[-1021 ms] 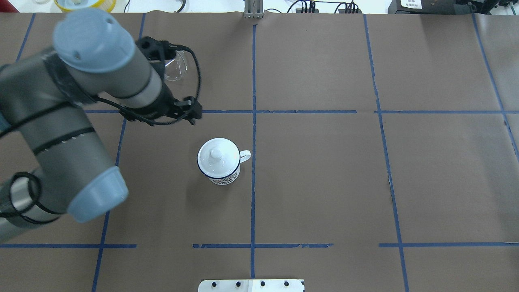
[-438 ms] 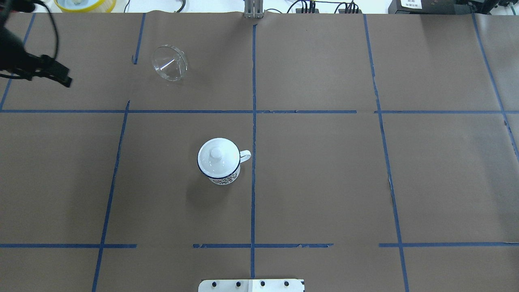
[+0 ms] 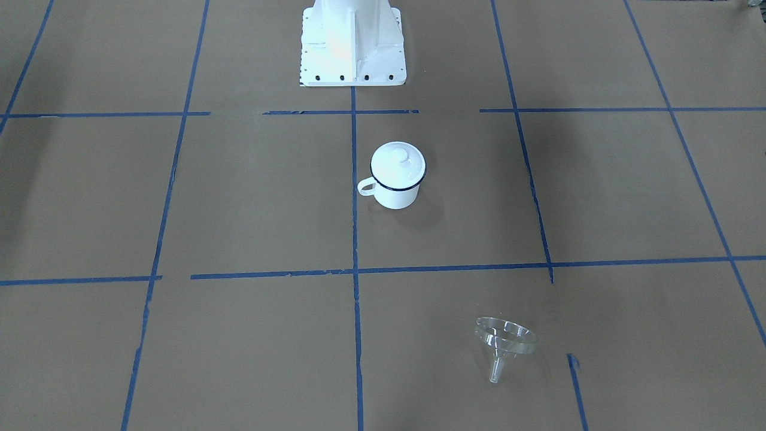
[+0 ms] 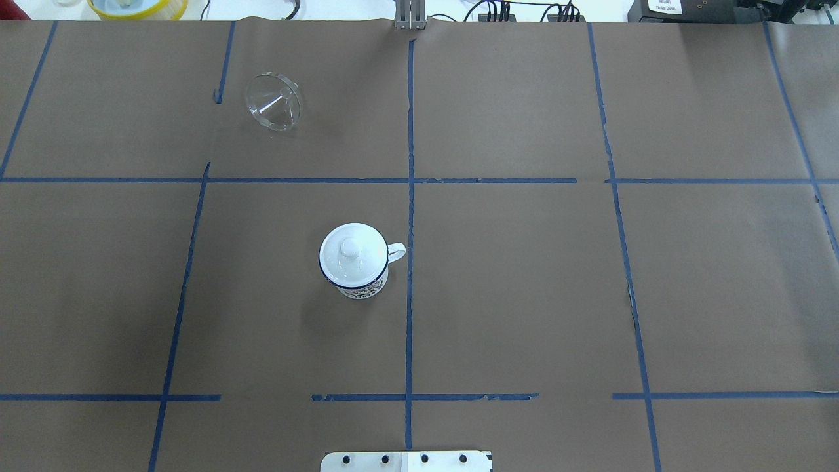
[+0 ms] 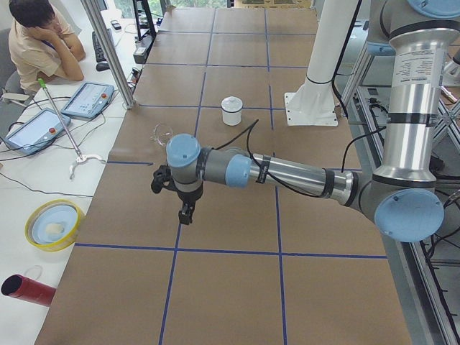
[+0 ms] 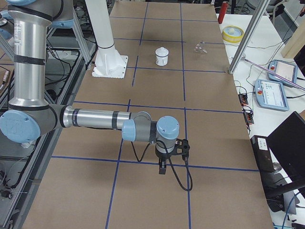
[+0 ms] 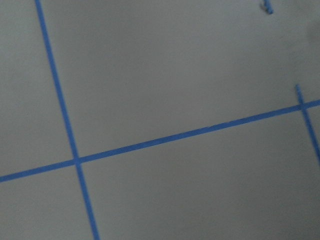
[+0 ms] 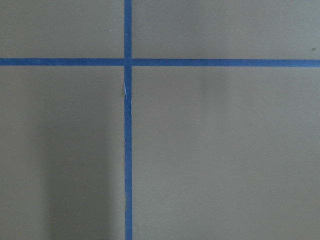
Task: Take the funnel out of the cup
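Note:
The clear plastic funnel [image 4: 274,101] lies tipped on its side on the brown table at the far left, well apart from the cup; it also shows in the front view [image 3: 504,338]. The white enamel cup [image 4: 362,287] with a dark blue rim stands near the table's middle, a white knobbed lid [image 4: 351,252] on top. My left gripper [image 5: 185,215] shows only in the exterior left view, hanging over bare table past the funnel; it is open. My right gripper [image 6: 163,169] shows only in the exterior right view, far from both; it is open.
Blue tape lines grid the brown paper. The white robot base [image 3: 352,42] stands at the near edge. A yellow bowl [image 5: 52,224], a red cylinder [image 5: 25,289] and tablets lie off the table's far side, where an operator [image 5: 39,39] sits.
My left arm has pulled back from the funnel and left the overhead view to the left. The funnel stays lying on the table. The cup has not moved.

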### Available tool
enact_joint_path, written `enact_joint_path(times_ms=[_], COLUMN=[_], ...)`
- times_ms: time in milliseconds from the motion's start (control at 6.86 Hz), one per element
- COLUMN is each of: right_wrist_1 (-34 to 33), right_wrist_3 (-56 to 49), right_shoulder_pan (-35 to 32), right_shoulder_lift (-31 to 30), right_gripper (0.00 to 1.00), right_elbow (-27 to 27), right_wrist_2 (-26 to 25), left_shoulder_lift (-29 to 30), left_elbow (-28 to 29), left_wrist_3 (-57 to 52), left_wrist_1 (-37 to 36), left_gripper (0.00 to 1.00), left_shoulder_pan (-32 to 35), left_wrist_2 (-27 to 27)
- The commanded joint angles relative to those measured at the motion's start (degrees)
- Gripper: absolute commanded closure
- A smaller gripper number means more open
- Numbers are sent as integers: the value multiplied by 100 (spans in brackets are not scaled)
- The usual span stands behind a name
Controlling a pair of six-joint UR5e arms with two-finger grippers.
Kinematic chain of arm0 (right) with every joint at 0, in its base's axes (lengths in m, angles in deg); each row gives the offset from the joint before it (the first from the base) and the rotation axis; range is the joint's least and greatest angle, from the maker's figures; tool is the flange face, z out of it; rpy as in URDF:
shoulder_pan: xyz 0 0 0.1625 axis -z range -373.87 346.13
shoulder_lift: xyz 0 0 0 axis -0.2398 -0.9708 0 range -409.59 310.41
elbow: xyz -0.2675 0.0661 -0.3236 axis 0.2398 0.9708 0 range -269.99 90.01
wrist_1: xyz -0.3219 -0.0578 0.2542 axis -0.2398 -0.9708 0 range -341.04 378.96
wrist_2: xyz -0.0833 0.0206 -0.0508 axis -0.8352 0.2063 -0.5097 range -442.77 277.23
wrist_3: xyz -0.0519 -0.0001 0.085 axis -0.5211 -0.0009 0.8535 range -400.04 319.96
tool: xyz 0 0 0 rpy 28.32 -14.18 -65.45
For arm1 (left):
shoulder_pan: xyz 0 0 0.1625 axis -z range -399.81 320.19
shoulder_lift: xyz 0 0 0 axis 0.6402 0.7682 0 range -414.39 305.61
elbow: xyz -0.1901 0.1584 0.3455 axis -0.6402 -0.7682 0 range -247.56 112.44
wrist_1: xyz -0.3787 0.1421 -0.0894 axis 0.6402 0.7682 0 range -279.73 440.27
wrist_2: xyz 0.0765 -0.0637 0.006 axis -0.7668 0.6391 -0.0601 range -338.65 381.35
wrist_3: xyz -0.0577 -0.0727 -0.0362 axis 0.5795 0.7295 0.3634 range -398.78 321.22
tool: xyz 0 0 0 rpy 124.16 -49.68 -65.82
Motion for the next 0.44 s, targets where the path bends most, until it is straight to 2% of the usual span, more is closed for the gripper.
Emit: enact_joint_path(times_ms=[0,292], right_wrist_1=[0,0], right_wrist_3=[0,0], right_shoulder_pan=[0,0], right_shoulder_lift=[-1,-1], right_gripper=[0,0], right_elbow=[3,-5], right_wrist_2=[0,0], left_shoulder_lift=[-322,-304], left_elbow=[286,286], left_wrist_3=[-151,-151], left_wrist_1=[-41,-33], left_gripper=[0,0], left_shoulder_pan=[442,460], left_wrist_2=[28,19])
